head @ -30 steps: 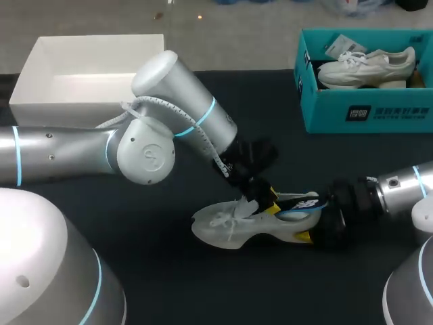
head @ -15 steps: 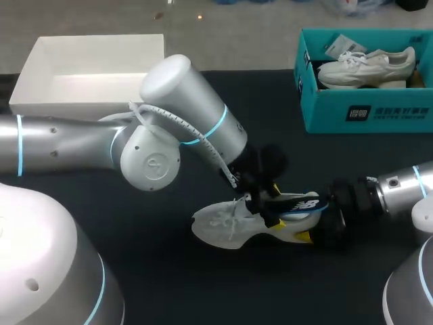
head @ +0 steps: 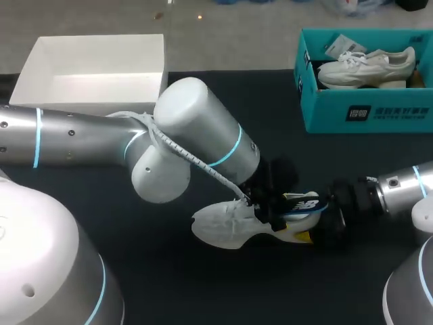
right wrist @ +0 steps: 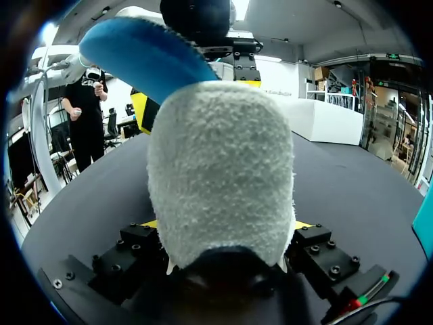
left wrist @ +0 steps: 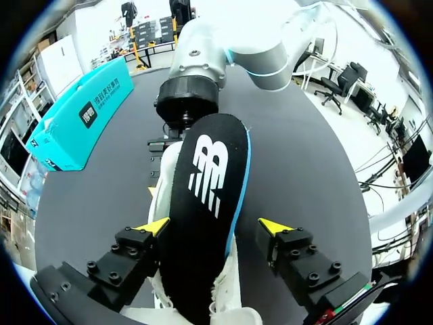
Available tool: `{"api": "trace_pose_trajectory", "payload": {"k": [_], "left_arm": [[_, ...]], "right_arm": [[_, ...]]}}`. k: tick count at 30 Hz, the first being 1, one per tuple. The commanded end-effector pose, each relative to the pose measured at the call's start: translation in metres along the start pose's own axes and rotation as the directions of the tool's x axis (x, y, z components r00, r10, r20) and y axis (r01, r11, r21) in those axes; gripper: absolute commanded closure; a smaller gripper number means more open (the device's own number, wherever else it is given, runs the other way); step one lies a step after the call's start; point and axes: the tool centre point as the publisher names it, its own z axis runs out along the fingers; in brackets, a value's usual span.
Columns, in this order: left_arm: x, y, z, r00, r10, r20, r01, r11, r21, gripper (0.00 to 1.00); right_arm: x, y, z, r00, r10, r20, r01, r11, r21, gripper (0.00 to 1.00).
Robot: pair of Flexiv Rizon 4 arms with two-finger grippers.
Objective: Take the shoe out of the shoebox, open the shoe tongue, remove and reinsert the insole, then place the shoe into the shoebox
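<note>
The white shoe [head: 226, 227] is resting on the dark worktop [head: 169, 284], well apart from the teal shoebox [head: 325, 112]; the right pincer [head: 323, 227] is pinching its heel from both sides. The black insole [left wrist: 203, 203] is sticking out of the shoe's opening; the left pincer [left wrist: 213, 227] is standing spread around it, one finger against the insole's edge, the other just clear of it.

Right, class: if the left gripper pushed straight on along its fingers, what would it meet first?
The black insole: it lies between the open fingers of the left gripper, sticking out of the white shoe. Beyond it, probably the right gripper holding the heel.
</note>
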Motion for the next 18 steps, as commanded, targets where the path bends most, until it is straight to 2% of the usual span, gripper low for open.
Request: {"api": "trace_pose_trajectory", "payload": {"k": [1,2,4,12,14,16,18], "left_arm": [[0.004,-0.004,0.007,1.000,0.000,0.022,0.000,1.000,0.004,0.32],[0.004,-0.005,0.007,1.000,0.002,0.022,-0.002,1.000,0.006,0.35],[0.005,-0.007,0.007,1.000,0.005,0.021,-0.005,1.000,0.010,0.49],[0.001,-0.004,0.008,0.999,-0.010,0.045,0.010,1.000,-0.009,0.67],[0.000,-0.001,0.006,0.998,-0.024,0.056,0.025,1.000,-0.015,0.79],[-0.002,0.002,0.002,0.997,-0.044,0.063,0.045,0.999,-0.020,1.00],[-0.005,0.004,-0.003,0.996,-0.063,0.063,0.064,0.998,-0.022,1.00]], "right_arm": [[0.002,-0.004,0.001,1.000,0.000,0.002,0.000,1.000,0.002,1.00],[0.002,-0.004,0.001,1.000,0.000,0.002,0.000,1.000,0.002,1.00],[0.002,-0.004,0.001,1.000,0.000,0.002,0.000,1.000,0.002,1.00],[0.002,-0.004,0.001,1.000,0.000,0.002,0.000,1.000,0.002,1.00],[0.002,-0.004,0.001,1.000,0.000,0.002,0.000,1.000,0.002,1.00],[0.002,-0.004,0.001,1.000,0.000,0.002,0.000,1.000,0.002,1.00],[0.002,-0.004,0.001,1.000,0.000,0.002,0.000,1.000,0.002,1.00]]}}
